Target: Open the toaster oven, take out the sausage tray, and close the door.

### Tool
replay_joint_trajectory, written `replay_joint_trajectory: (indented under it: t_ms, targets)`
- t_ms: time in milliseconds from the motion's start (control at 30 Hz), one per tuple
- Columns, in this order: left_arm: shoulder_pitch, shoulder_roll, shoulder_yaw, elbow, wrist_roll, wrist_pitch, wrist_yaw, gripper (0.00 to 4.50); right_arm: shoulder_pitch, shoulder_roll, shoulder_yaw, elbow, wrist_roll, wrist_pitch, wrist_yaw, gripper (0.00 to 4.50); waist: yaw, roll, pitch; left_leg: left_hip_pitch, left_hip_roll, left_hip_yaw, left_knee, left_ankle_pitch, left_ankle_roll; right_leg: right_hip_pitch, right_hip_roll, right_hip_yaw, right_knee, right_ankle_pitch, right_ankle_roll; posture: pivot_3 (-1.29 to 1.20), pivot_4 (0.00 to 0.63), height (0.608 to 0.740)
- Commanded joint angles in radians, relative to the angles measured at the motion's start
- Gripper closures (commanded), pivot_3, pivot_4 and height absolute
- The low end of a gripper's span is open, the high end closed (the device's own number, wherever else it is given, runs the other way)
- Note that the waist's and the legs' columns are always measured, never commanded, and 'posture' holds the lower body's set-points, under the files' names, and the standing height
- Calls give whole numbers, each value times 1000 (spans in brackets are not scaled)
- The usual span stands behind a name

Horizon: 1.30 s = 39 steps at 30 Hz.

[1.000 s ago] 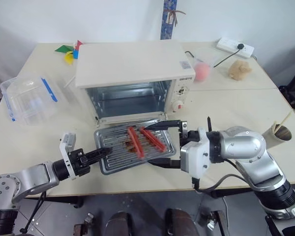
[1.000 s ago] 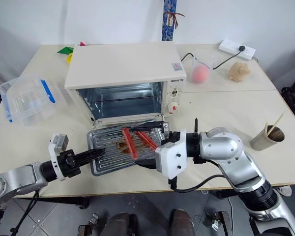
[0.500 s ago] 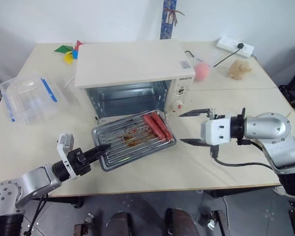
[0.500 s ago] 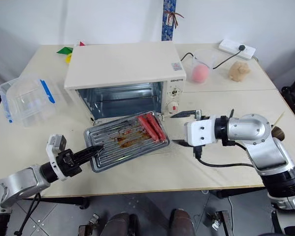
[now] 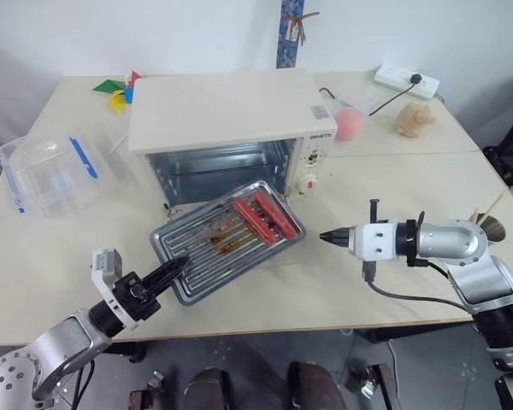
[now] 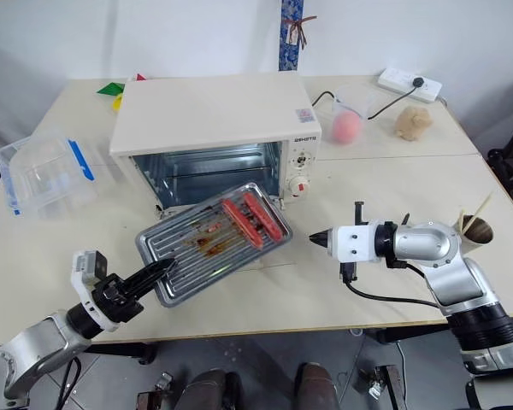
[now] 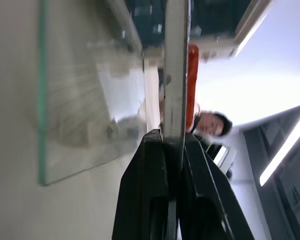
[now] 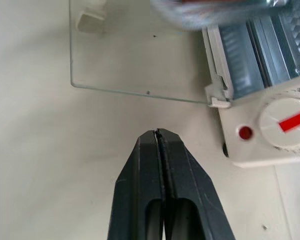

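**Holding the tray by one corner, oven standing open**

Gripping the near-left corner of the sausage tray [image 5: 227, 239], the left pincer [image 5: 175, 267] sits at lower left of the head view, its black fingers [image 7: 155, 170] clenched on the metal rim. The tray lies tilted in front of the toaster oven [image 5: 231, 128], which fills the upper centre of the frame; whether the tray's far end rests on anything cannot be told. Two red sausages [image 5: 263, 215] lie at its far right end, and brown grease marks the ridged bottom.

The door [image 8: 135, 55] is folded down flat and mostly hidden under the tray in the head view; in the right wrist view its glass pane shows, its far part cut off by the frame edge. The handle is hard to make out.

At centre right, the right pincer [image 5: 327, 237] hovers over bare tabletop [image 5: 393, 188], fingers clenched together on nothing, tip pointing towards the tray but well apart from it.

A clear plastic box [image 5: 47, 171] with a blue clip sits at far left.
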Motion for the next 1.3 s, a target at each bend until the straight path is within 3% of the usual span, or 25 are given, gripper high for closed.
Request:
replay_joint_trajectory:
  t_ms: [33,633,1300]
  targets:
    - [40,-15,41,-71,-15,-25,0,4500,-2,32,12,13,-2,-26,-15,4479,1,0,0,0,0,0,0,0,1,0,0,1,0,0,0,0,150,740]
    - [372,-94,145,-288,-15,-208,-16,4500,-29,201,96,196,-19,-145,-24,4479,-3,0,0,0,0,1,1,-1,1,0,0,2,-2,-1,-1,0,150,740]
    - [816,-202,148,-540,-15,-490,-140,4500,-108,251,129,365,-24,-239,15,4479,-4,0,0,-1,0,3,2,-4,4,1,0,3,-10,-2,-4,0,150,740]
